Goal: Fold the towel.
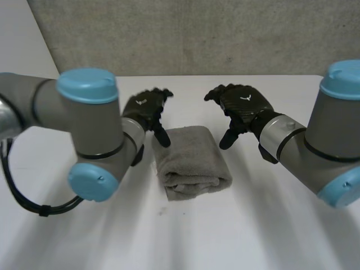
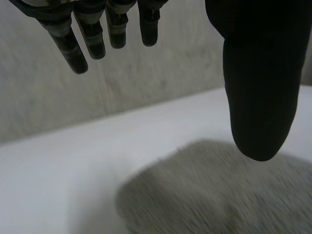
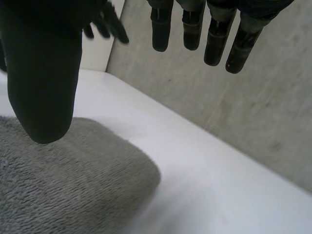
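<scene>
Towel [image 1: 191, 163], grey and folded into a thick bundle, lies on the white surface [image 1: 236, 236] midway between the two arms. The left hand [image 1: 145, 108] hangs at the towel's far left corner. The right hand [image 1: 242, 106] hangs just beside its far right corner. In the left wrist view the fingers [image 2: 97, 41] are straight, spread away from the thumb, and hold nothing. The right hand's fingers [image 3: 214, 41] stand the same way, empty. Each hand bears a small white mark on its back, too small to read.
</scene>
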Tool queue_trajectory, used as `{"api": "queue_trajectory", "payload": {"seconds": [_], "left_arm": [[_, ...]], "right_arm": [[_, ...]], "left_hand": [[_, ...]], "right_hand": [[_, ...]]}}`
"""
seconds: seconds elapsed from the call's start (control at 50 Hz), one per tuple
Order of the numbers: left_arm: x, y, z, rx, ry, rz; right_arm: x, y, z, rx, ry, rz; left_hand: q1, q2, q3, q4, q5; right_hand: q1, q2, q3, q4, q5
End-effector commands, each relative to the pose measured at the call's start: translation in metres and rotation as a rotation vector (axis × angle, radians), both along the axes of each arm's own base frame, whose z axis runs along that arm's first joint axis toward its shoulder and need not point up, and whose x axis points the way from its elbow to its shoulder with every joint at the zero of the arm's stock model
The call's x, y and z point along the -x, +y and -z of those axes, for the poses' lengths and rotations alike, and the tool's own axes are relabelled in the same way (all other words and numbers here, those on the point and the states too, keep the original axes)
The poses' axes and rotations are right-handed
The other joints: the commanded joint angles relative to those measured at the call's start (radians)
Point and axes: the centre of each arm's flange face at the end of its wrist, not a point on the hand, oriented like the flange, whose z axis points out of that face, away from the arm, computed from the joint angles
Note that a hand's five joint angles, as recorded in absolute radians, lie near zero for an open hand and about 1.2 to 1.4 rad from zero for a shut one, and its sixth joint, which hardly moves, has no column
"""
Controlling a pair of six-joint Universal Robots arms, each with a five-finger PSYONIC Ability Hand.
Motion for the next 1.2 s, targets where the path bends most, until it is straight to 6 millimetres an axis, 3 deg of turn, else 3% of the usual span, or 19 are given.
{"api": "queue_trajectory", "payload": {"seconds": [0.02,0.18,0.3,0.36,0.4,0.46,0.5,0.52,0.54,0.56,0.6,0.62,0.66,0.68,0.72,0.78,0.82,0.88,1.2], "left_arm": [[0.003,-0.003,0.049,-0.218,-0.089,-0.025],[-0.004,0.01,0.072,-0.273,-0.182,-0.094],[-0.006,0.019,0.068,-0.272,-0.196,-0.097],[-0.001,0.025,0.052,-0.238,-0.17,-0.078],[-0.001,0.026,0.042,-0.221,-0.155,-0.075],[-0.001,0.027,0.021,-0.184,-0.121,-0.072],[-0.005,0.032,-0.01,-0.135,-0.079,-0.071],[-0.005,0.032,-0.01,-0.135,-0.078,-0.071],[-0.007,0.034,-0.028,-0.104,-0.052,-0.071],[-0.007,0.034,-0.028,-0.103,-0.052,-0.071],[-0.017,0.037,-0.059,-0.047,-0.006,-0.086],[-0.017,0.037,-0.059,-0.047,-0.006,-0.086],[-0.042,0.033,-0.094,0.008,0.035,-0.137],[-0.042,0.033,-0.094,0.008,0.035,-0.138],[-0.077,0.03,-0.129,0.061,0.072,-0.219],[-0.091,0.034,-0.144,0.084,0.089,-0.242],[-0.107,0.042,-0.162,0.122,0.115,-0.247],[-0.112,0.049,-0.168,0.136,0.126,-0.216],[-0.114,0.045,-0.158,0.14,0.075,-0.18]], "right_arm": [[-0.014,-0.018,0.051,-0.212,0.041,-0.078],[-0.019,-0.03,0.098,-0.232,0.167,-0.111],[-0.018,-0.029,0.104,-0.176,0.25,-0.134],[-0.017,-0.031,0.089,-0.116,0.271,-0.121],[-0.016,-0.032,0.049,-0.02,0.235,-0.094],[-0.014,-0.031,0.025,0.03,0.206,-0.076],[-0.008,-0.027,-0.02,0.109,0.129,-0.013],[-0.008,-0.027,-0.02,0.11,0.129,-0.012],[-0.003,-0.025,-0.04,0.143,0.075,0.031],[0.001,-0.024,-0.057,0.169,0.031,0.067],[0.007,-0.023,-0.073,0.193,-0.012,0.112],[0.007,-0.023,-0.073,0.193,-0.012,0.113],[0.022,-0.021,-0.098,0.23,-0.058,0.181],[0.022,-0.021,-0.098,0.231,-0.058,0.181],[0.035,-0.015,-0.118,0.261,-0.073,0.232],[0.047,-0.004,-0.14,0.299,-0.091,0.276],[0.053,0.002,-0.15,0.314,-0.103,0.3],[0.063,0.01,-0.157,0.327,-0.109,0.334],[0.065,0.014,-0.147,0.292,-0.093,0.335]], "left_hand": [[-0.003,0.01,0.009,0.007,-0.03],[-0.003,0.01,0.009,0.007,-0.03],[-0.003,0.01,0.009,0.007,-0.03],[-0.003,0.01,0.009,0.007,-0.03],[-0.003,0.01,0.009,0.007,-0.03],[-0.003,0.01,0.009,0.007,-0.03],[-0.003,0.01,0.009,0.007,-0.03],[-0.003,0.01,0.009,0.007,-0.03],[-0.003,0.01,0.009,0.007,-0.03],[-0.003,0.01,0.009,0.007,-0.03],[-0.003,0.01,0.009,0.007,-0.03],[-0.003,0.01,0.009,0.007,-0.03],[-0.003,0.01,0.009,0.007,-0.03],[-0.003,0.01,0.009,0.007,-0.03],[-0.003,0.01,0.009,0.007,-0.03],[-0.003,0.01,0.009,0.007,-0.03],[-0.003,0.01,0.009,0.007,-0.03],[-0.003,0.01,0.009,0.007,-0.03],[-0.003,0.01,0.009,0.007,-0.03]], "right_hand": [[-0.055,-0.057,-0.055,-0.062,-0.062],[-0.055,-0.057,-0.055,-0.062,-0.062],[-0.055,-0.057,-0.055,-0.062,-0.062],[-0.055,-0.057,-0.055,-0.062,-0.062],[-0.055,-0.057,-0.055,-0.062,-0.062],[-0.055,-0.057,-0.055,-0.062,-0.062],[-0.055,-0.057,-0.055,-0.062,-0.062],[-0.055,-0.057,-0.055,-0.062,-0.062],[-0.055,-0.057,-0.055,-0.062,-0.062],[-0.055,-0.057,-0.055,-0.062,-0.062],[-0.055,-0.057,-0.055,-0.062,-0.062],[-0.055,-0.057,-0.055,-0.062,-0.062],[-0.055,-0.057,-0.055,-0.062,-0.062],[-0.055,-0.057,-0.055,-0.062,-0.062],[-0.055,-0.057,-0.055,-0.062,-0.062],[-0.055,-0.057,-0.055,-0.062,-0.062],[-0.055,-0.057,-0.055,-0.062,-0.062],[-0.055,-0.057,-0.055,-0.062,-0.062],[-0.055,-0.057,-0.055,-0.062,-0.062]]}}
